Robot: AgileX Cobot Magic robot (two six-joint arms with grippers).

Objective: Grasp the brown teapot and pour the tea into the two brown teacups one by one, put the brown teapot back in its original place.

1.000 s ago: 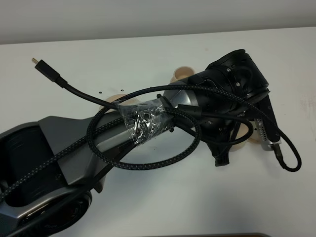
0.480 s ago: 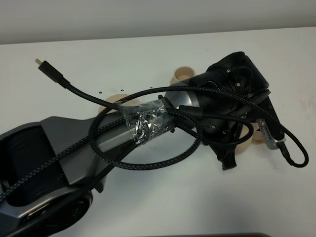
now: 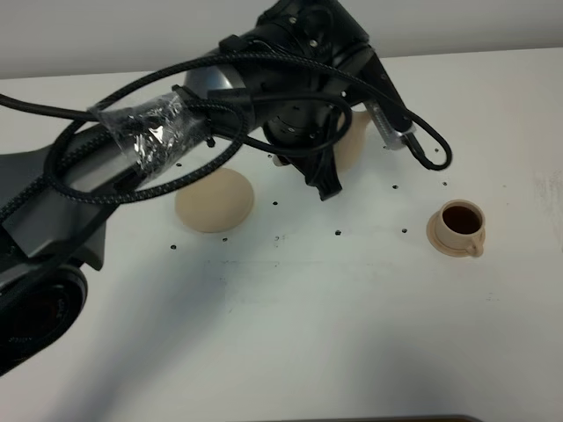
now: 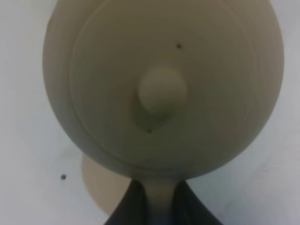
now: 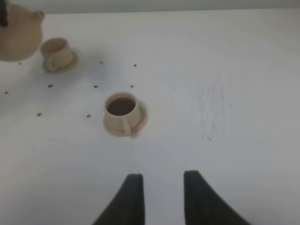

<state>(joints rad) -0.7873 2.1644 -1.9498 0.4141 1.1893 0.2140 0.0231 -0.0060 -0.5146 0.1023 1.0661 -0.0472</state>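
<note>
My left gripper (image 4: 157, 206) is shut on the loop handle of the brown teapot (image 4: 162, 89), seen from above with its knobbed lid. In the exterior high view the teapot (image 3: 354, 141) hangs above the table at the back centre, mostly hidden by the left arm. It also shows in the right wrist view (image 5: 16, 35). One brown teacup (image 3: 457, 227) on its saucer holds dark tea (image 5: 120, 106) at the right. The other teacup (image 5: 57, 54) stands beside the teapot, its inside pale; the arm hides it in the exterior view. My right gripper (image 5: 161, 197) is open and empty, high above the table.
A flat round tan saucer (image 3: 215, 200) lies left of centre. Several small dark holes (image 3: 338, 232) dot the white table (image 3: 352, 334). The left arm and its looped cables (image 3: 176, 132) span the left and back of the exterior high view.
The left arm has swung with the teapot from over the right cup toward the back centre. The right cup, hidden before, now shows with tea in it.
</note>
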